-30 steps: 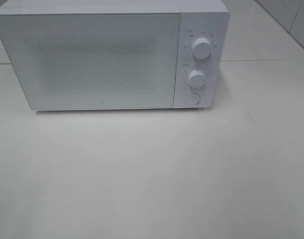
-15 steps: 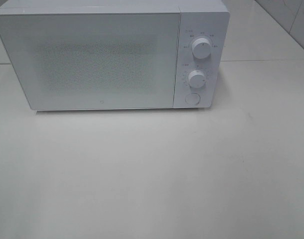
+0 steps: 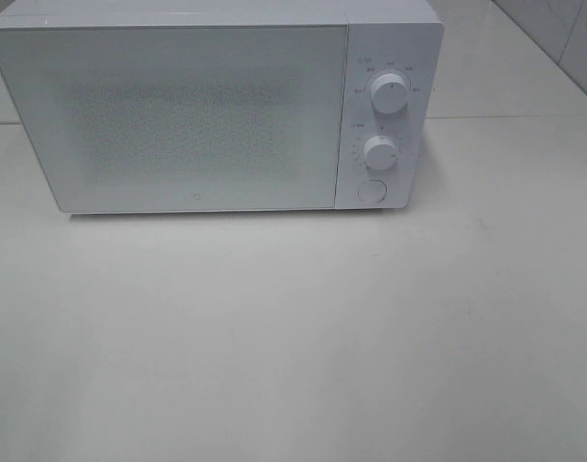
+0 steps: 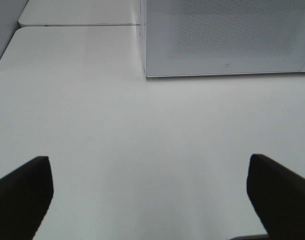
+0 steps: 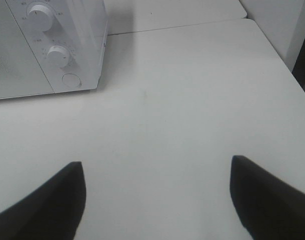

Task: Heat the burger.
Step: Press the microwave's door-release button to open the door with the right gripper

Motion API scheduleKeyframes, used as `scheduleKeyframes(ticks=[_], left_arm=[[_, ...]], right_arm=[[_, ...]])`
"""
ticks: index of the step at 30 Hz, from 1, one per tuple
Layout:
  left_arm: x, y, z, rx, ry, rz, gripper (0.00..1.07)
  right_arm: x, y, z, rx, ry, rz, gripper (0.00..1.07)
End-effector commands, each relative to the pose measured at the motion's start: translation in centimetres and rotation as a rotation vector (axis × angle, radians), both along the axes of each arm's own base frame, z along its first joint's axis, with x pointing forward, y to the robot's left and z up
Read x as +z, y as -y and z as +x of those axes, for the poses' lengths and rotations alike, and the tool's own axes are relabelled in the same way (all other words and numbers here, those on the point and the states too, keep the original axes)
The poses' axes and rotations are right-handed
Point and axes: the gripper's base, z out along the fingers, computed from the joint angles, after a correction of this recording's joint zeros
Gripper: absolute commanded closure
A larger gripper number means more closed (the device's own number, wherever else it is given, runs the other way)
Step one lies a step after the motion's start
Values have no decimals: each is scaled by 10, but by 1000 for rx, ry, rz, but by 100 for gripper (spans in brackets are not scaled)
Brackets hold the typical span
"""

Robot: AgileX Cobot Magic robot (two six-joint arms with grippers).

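The white microwave point(image 3: 207, 106) stands on the table point(image 3: 293, 346), door point(image 3: 178, 115) closed — the left gripper point(image 4: 147, 170) and right gripper point(image 5: 156, 167) are both spread wide.

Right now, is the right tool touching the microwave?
Apart. The right wrist view shows the open right tool back from the microwave, with a stretch of table plainly between them.

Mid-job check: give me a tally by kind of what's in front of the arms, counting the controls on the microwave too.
Microwave: 1, door shut
Knobs: 2, upper knob and lower knob
Round button: 1, below the knobs
Total: 4
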Motion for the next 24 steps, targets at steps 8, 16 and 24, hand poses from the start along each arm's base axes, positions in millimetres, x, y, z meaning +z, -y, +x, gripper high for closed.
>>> scheduleKeyframes(ticks=[8, 16, 24], left_arm=[[0, 0, -2, 3, 21, -7, 9], [0, 0, -2, 3, 21, -7, 9], [0, 0, -2, 3, 21, -7, 9]], right_arm=[[20, -2, 34, 14, 111, -19, 31], [14, -4, 73, 31, 168, -28, 31], [-1, -6, 106, 43, 218, -10, 31]])
